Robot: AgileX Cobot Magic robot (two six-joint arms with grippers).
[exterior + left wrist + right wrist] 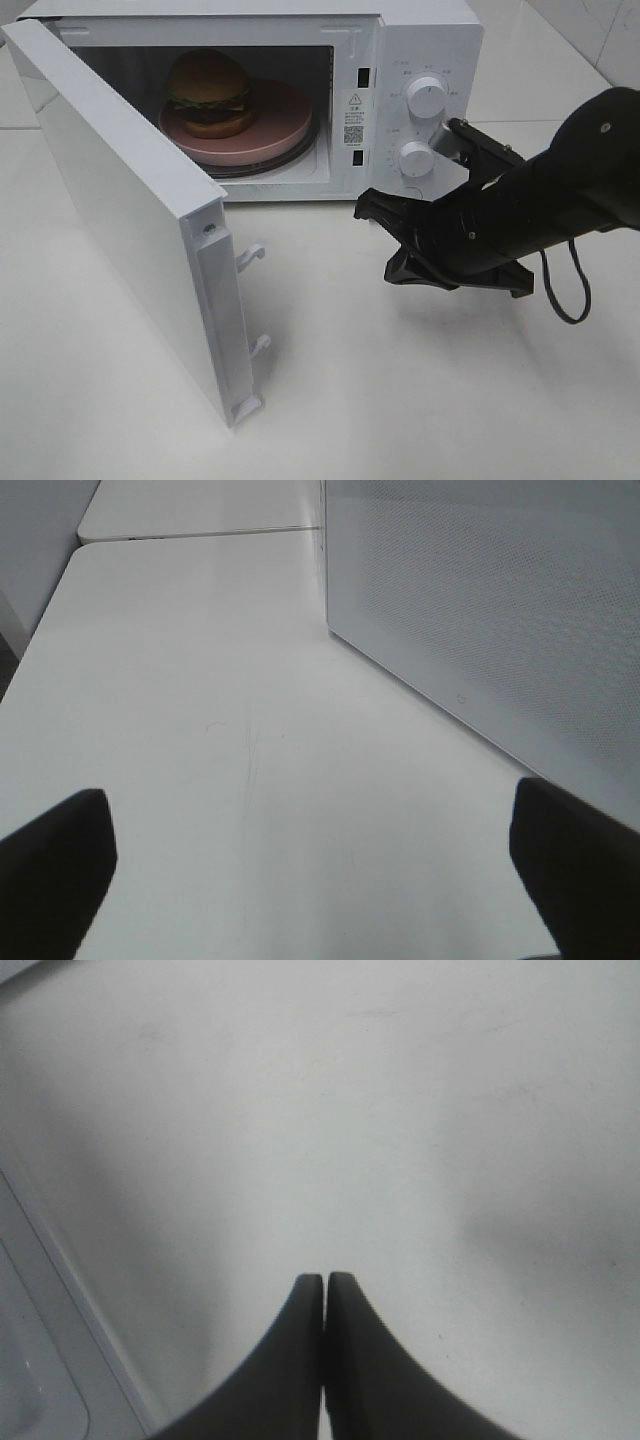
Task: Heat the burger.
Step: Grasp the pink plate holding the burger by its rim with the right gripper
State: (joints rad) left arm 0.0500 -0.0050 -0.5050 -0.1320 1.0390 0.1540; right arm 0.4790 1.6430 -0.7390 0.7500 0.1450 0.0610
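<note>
1. I see the burger [208, 92] sitting on a pink plate [285, 125] inside the microwave [430, 40]. It rests toward the left of the plate, and the door [120, 220] stands wide open.

2. The door has to close before any heating. Its free edge, with the latch hooks, would swing through the space in front of the cavity, where my right tool [368, 207] hangs. If I don't clear that arm first, I judge the door could hit it.

3. A hard shove on the door could slide the whole microwave across the tabletop [400, 380] or jolt the burger on its plate. A weak shove may leave the hooks uncaught, so the oven would not run.

4. The right tool is pinched fully closed and holds nothing, and the wrist view shows its jaws meeting [324, 1290]. It would have to spread before it could turn either knob [415, 158], and a clumsy approach could nudge the dial or slip off it.

5. The right arm reaches in from the right, low over the tabletop. Its tool points left, just in front of the control panel and apart from the knobs.

6. The left tool [315, 865] is spread wide and empty, low over the tabletop, facing what looks like the door's dotted outer face. The arm itself is out of the overhead view.
</note>
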